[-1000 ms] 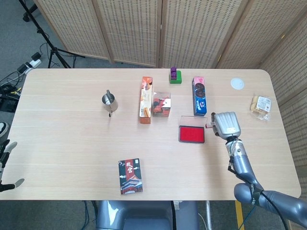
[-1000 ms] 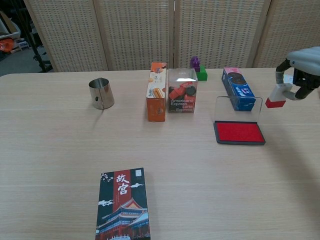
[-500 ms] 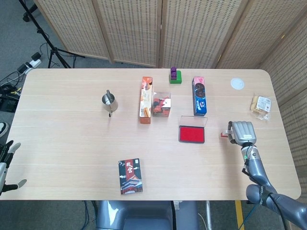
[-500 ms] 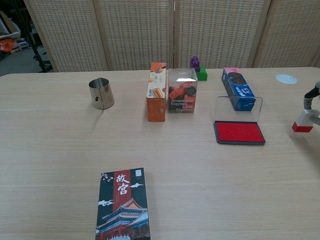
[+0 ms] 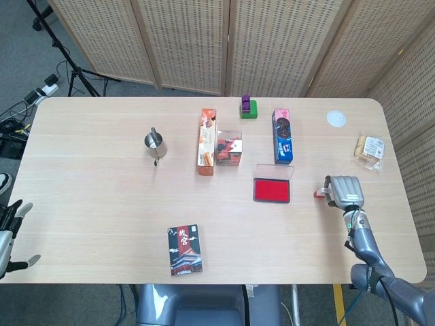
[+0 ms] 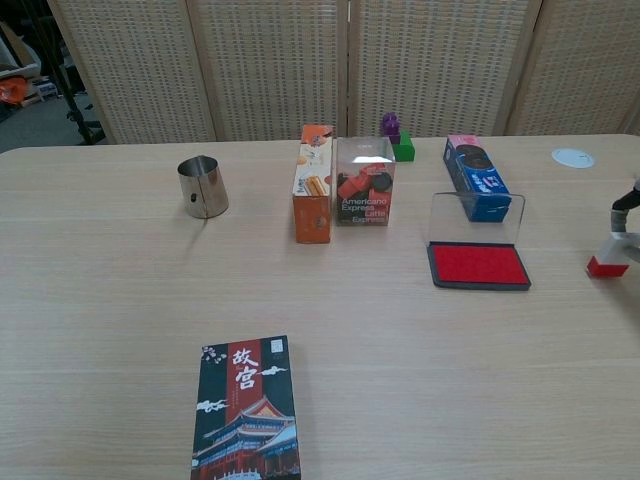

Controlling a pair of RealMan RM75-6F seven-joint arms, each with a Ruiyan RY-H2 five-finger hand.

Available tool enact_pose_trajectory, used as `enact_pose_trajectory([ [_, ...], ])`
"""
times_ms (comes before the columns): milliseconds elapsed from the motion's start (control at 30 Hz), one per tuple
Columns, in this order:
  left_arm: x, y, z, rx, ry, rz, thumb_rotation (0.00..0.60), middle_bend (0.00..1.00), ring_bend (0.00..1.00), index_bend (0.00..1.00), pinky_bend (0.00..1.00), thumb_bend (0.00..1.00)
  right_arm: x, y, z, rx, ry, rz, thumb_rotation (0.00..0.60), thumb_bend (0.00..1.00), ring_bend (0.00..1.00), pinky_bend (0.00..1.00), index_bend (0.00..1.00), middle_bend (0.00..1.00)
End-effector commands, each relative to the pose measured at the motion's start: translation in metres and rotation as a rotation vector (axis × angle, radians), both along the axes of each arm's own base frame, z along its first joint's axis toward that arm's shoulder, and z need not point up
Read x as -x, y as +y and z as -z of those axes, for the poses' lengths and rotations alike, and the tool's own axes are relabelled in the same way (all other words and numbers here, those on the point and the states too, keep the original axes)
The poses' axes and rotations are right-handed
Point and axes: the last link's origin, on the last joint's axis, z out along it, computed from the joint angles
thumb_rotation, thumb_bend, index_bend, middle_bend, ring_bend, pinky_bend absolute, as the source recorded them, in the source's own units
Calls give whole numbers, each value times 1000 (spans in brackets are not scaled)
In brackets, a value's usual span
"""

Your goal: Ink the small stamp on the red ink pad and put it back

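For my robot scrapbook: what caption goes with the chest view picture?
Right hand sets the small stamp on the table, right of the open red ink pad.

Right robot hand (image 6: 628, 212) cut by frame edge

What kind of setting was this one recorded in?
Probably an indoor lab or studio set up for recording, not a home: a plain wooden table fenced off by woven folding screens, with a tripod and loose cables on the grey floor beside it.

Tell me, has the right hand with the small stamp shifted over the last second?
Yes. The right hand carried the small stamp rightward and down, away from the red ink pad, nearly to the table.
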Motion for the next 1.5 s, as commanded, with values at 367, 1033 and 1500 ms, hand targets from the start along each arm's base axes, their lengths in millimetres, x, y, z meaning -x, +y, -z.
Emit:
enact_pose_trajectory([
  [367, 0, 0, 0, 0, -1, 2, 600, 0, 0, 0, 0, 53, 1, 0, 2, -4, -3, -7, 600, 414, 1000, 1000, 533, 982],
  [1033, -3, 1, 1, 4, -4, 12, 600, 0, 0, 0, 0, 54, 1, -1, -1, -11, 5, -7, 600, 388, 1000, 1000, 455, 982],
  [1500, -3, 1, 0, 3, -5, 11, 600, 0, 0, 0, 0, 53, 0, 1, -3, -17, 6, -12, 600, 401, 1000, 1000, 391, 978],
])
